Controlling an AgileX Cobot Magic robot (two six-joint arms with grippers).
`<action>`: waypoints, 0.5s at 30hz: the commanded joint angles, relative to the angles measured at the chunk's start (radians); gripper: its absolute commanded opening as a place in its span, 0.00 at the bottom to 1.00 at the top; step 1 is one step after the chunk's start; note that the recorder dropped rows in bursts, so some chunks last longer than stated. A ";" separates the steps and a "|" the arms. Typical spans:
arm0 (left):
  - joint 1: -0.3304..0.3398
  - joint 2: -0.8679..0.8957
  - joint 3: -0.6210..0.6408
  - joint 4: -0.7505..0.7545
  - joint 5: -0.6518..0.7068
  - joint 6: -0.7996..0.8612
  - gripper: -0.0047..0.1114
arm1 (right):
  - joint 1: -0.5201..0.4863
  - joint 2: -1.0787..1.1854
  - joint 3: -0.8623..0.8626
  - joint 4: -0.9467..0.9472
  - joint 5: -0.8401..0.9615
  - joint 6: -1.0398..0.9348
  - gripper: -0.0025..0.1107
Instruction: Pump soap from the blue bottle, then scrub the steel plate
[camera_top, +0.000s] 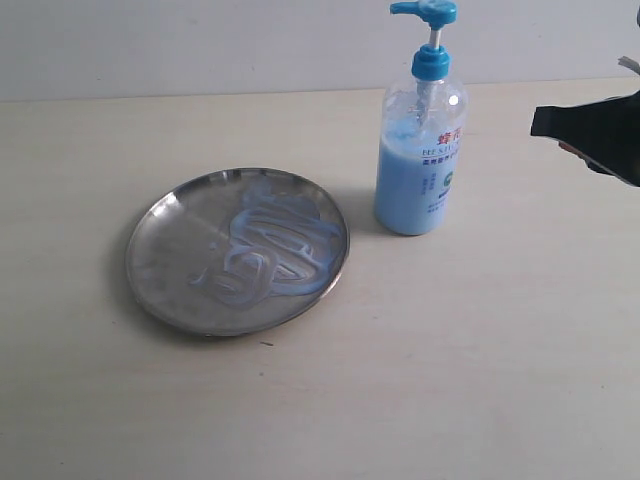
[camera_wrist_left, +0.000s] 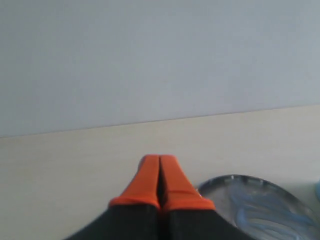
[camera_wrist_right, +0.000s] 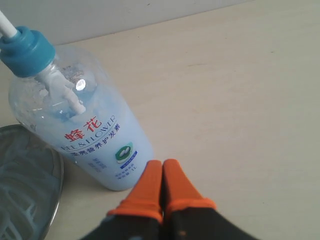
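The steel plate lies flat on the pale table, left of centre in the exterior view. Pale blue soap is smeared across the plate in streaky loops, thickest over its middle and right half, while the left part of the plate is bare, shiny metal. The blue bottle stands upright just beside the plate's upper right rim, in the upper middle of the frame. It is a little over half full of light-blue liquid, its pump head is raised, and its spout points toward the left. At the right edge of the same view a dark part of the right arm hangs above the table, well apart from the bottle. The right gripper has its orange fingers pressed together with nothing between them, and the bottle and a slice of the plate show beyond them. The left gripper is likewise closed and empty, with the soapy plate's edge visible near it.
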 joint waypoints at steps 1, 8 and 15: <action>0.090 -0.151 0.099 0.001 -0.031 0.001 0.04 | -0.004 -0.002 0.004 -0.004 -0.017 -0.010 0.02; 0.164 -0.435 0.266 0.008 -0.037 0.001 0.04 | -0.004 -0.002 0.004 -0.004 -0.017 -0.010 0.02; 0.132 -0.664 0.416 0.023 -0.044 0.001 0.04 | -0.004 -0.002 0.004 -0.004 -0.017 -0.010 0.02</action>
